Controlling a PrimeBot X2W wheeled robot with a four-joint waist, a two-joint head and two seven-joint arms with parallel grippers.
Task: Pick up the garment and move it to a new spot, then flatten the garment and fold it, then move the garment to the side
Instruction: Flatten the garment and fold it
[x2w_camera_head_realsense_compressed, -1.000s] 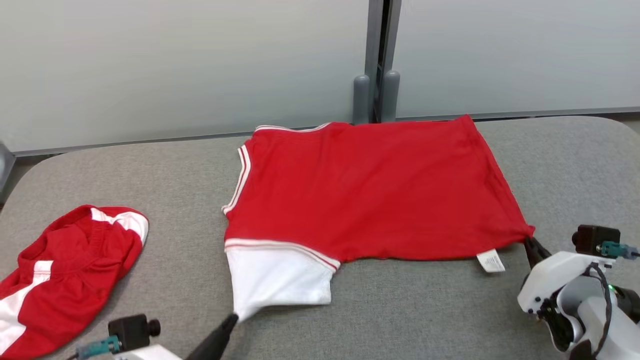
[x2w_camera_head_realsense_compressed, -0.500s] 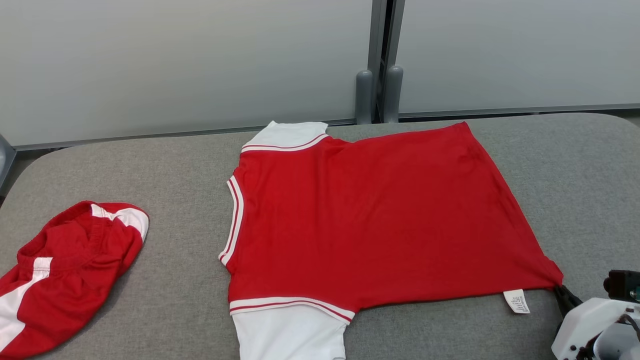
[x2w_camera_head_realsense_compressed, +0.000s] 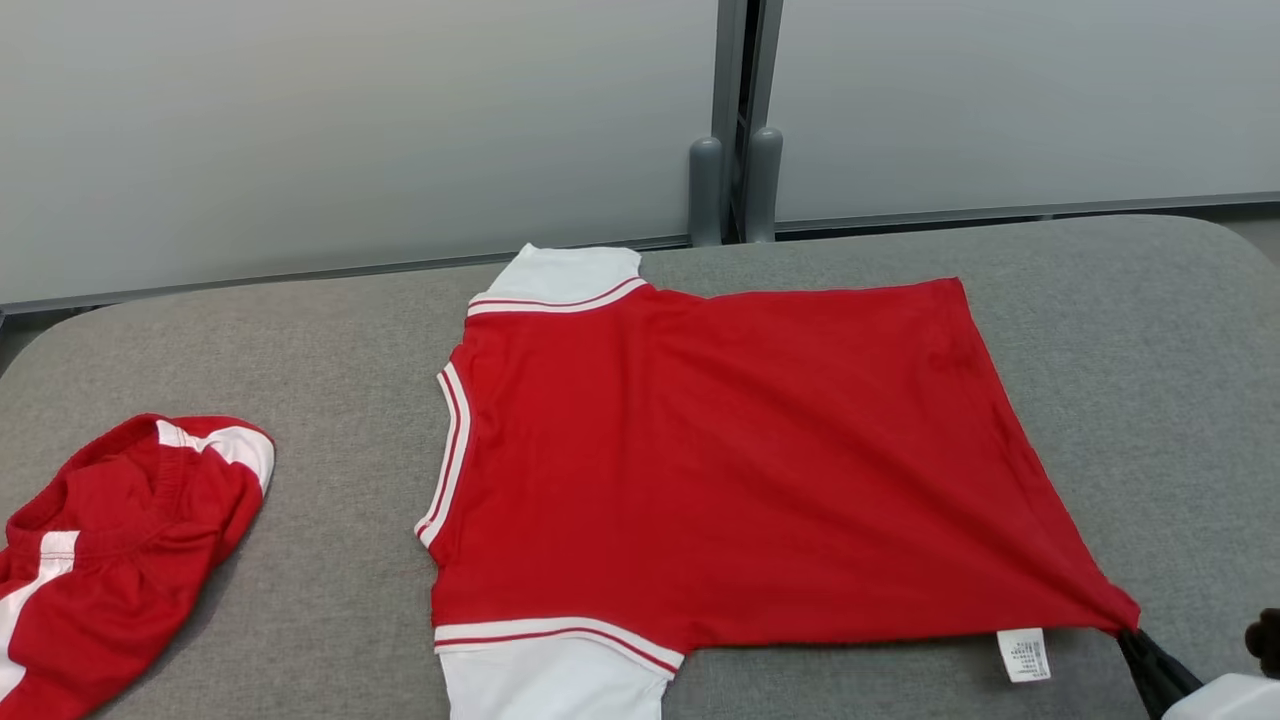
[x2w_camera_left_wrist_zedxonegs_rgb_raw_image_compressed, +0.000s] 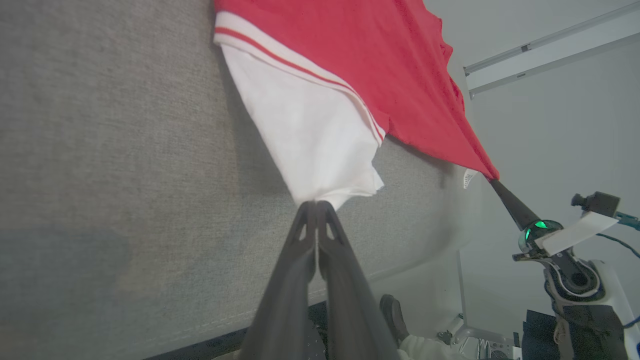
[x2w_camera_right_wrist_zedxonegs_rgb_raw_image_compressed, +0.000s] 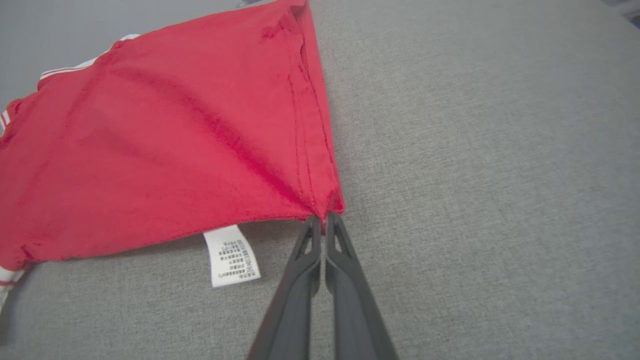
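Observation:
The garment (x2w_camera_head_realsense_compressed: 720, 460) is a red T-shirt with white sleeves, spread flat on the grey table, neck toward the left. My right gripper (x2w_camera_head_realsense_compressed: 1128, 632) is shut on its near hem corner, which is pulled to a point; the right wrist view shows this gripper (x2w_camera_right_wrist_zedxonegs_rgb_raw_image_compressed: 322, 218) pinching that red corner beside a white care label (x2w_camera_right_wrist_zedxonegs_rgb_raw_image_compressed: 230, 256). My left gripper (x2w_camera_left_wrist_zedxonegs_rgb_raw_image_compressed: 316, 202) is shut on the tip of the near white sleeve (x2w_camera_left_wrist_zedxonegs_rgb_raw_image_compressed: 320, 145), stretching it toward the table's front edge. The right gripper (x2w_camera_left_wrist_zedxonegs_rgb_raw_image_compressed: 495, 182) also appears in the left wrist view, holding the red corner.
A second red and white garment (x2w_camera_head_realsense_compressed: 110, 550) lies bunched at the table's left side. The grey padded table (x2w_camera_head_realsense_compressed: 1150, 400) has bare room to the right of the shirt. A pale wall with a grey post (x2w_camera_head_realsense_compressed: 735, 120) stands behind the table.
The shirt has been drawn toward the table's near edge and spread out; its far white sleeve unfolded into sight. Both grippers kept their hold and slid lower in the head view, which also shifted.

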